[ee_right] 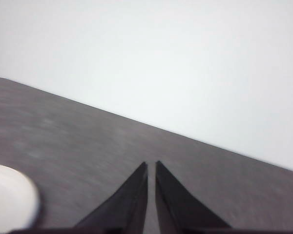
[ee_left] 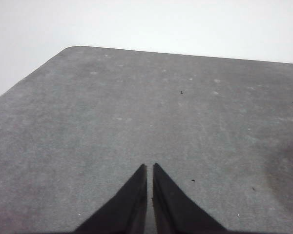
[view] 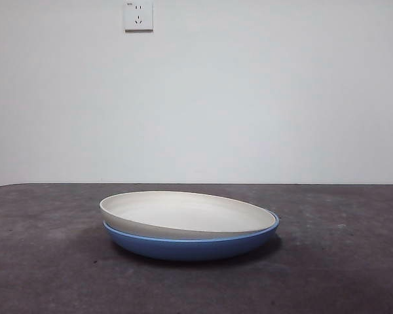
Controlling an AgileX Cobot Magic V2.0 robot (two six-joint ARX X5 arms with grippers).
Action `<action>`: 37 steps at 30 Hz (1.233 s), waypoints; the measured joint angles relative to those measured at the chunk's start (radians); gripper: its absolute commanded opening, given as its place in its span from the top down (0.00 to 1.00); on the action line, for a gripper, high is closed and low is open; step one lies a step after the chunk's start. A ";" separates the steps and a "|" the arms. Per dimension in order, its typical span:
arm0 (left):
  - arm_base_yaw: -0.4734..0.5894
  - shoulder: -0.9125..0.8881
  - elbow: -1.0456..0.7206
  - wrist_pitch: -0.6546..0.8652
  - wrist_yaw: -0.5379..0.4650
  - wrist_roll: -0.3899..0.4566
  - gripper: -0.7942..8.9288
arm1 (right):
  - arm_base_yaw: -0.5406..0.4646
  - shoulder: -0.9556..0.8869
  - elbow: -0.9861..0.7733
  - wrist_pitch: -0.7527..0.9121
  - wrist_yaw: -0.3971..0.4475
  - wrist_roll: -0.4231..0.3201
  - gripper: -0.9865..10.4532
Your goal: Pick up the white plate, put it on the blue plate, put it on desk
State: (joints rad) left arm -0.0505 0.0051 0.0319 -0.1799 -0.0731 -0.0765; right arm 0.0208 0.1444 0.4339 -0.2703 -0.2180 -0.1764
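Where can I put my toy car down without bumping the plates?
The white plate sits tilted in the blue plate mid-desk. Bare desk lies on both sides of the stack and in front. Left gripper and right gripper hang shut over bare desk.

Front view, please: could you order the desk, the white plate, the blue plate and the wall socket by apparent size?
1. Desk
2. White plate and blue plate: similar width, too close to rank
3. Wall socket, though farther away
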 measured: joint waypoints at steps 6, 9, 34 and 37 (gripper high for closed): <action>0.000 0.000 0.000 0.000 0.000 0.000 0.90 | -0.072 -0.077 -0.292 0.066 0.113 0.028 0.89; 0.000 0.000 0.000 0.000 0.000 0.000 0.90 | -0.082 -0.122 -0.357 0.089 0.191 0.068 0.89; 0.000 0.000 0.000 0.000 0.000 0.000 0.90 | -0.081 -0.140 -0.415 0.103 0.268 0.107 0.89; 0.000 0.000 0.000 0.000 0.000 0.000 0.90 | -0.081 -0.140 -0.416 0.103 0.268 0.107 0.89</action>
State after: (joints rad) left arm -0.0505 0.0051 0.0319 -0.1799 -0.0731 -0.0765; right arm -0.0601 0.0044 0.0181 -0.1669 0.0502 -0.0696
